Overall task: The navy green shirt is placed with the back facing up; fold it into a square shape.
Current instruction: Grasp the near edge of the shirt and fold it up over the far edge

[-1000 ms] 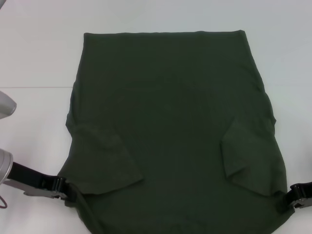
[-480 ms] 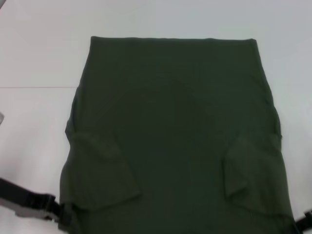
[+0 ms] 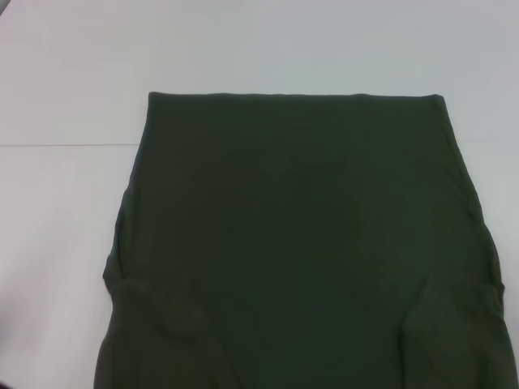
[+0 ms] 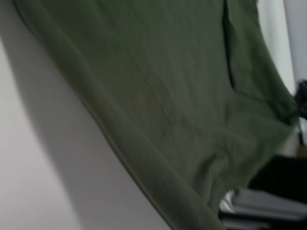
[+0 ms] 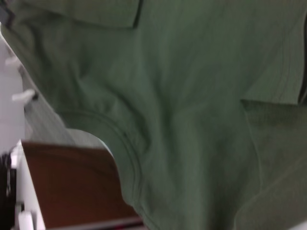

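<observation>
Head view: the navy green shirt (image 3: 300, 243) fills the centre and lower part of the frame, lying on the white bench (image 3: 73, 73). Its far folded edge runs straight across the upper third of the frame, and its sides widen toward the bottom edge, where the cloth runs out of view. Folded-in sleeve flaps show faintly at lower left and lower right. Bare bench surrounds the cloth at top, left and upper right; a thin seam line crosses the bench at left. Neither end effector appears in the head view, so whether each is clenched or released cannot be told. Left wrist view: the shirt (image 4: 158, 96) hangs slanted across the frame with a hemmed edge running diagonally, white bench behind it, and dark, unclear shapes at lower right. Right wrist view: the shirt (image 5: 192, 115) fills the frame, collar curve visible at lower left, with a brown surface (image 5: 72, 187) below it. Versus 0.5 s ago: the far edge sits lower in the head frame, and both end effectors, then visible at the lower corners, are out of frame.
</observation>
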{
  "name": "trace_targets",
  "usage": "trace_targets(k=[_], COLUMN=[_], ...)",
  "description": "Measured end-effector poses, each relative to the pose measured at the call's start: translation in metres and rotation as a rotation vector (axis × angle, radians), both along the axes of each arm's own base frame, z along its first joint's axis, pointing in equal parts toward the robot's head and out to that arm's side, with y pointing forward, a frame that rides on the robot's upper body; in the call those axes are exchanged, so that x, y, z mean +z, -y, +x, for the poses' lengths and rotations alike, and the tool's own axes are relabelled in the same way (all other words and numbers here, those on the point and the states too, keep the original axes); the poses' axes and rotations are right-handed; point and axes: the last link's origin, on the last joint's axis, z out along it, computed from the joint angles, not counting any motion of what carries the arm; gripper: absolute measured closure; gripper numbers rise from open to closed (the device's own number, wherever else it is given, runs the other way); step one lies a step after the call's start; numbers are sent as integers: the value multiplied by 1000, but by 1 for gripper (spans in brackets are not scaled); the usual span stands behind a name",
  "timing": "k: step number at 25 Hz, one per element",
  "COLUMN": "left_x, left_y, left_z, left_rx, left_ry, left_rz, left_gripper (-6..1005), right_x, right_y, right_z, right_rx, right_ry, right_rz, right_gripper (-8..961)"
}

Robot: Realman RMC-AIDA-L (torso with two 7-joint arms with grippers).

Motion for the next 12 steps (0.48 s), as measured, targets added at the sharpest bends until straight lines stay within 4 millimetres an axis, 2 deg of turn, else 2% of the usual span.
trace_targets(k=[5, 12], left_x=[-5, -10], left_y=[15, 24], left_z=[0, -1], left_rx=[-11, -20], left_ry=[9, -6], left_rz=[-94, -165], left_gripper=[944, 943], right_x=[-4, -9], right_y=[10, 16], right_z=[7, 9], right_rx=[5, 11], right_ry=[14, 31], right_rz=[-56, -116], right_gripper=[867, 862])
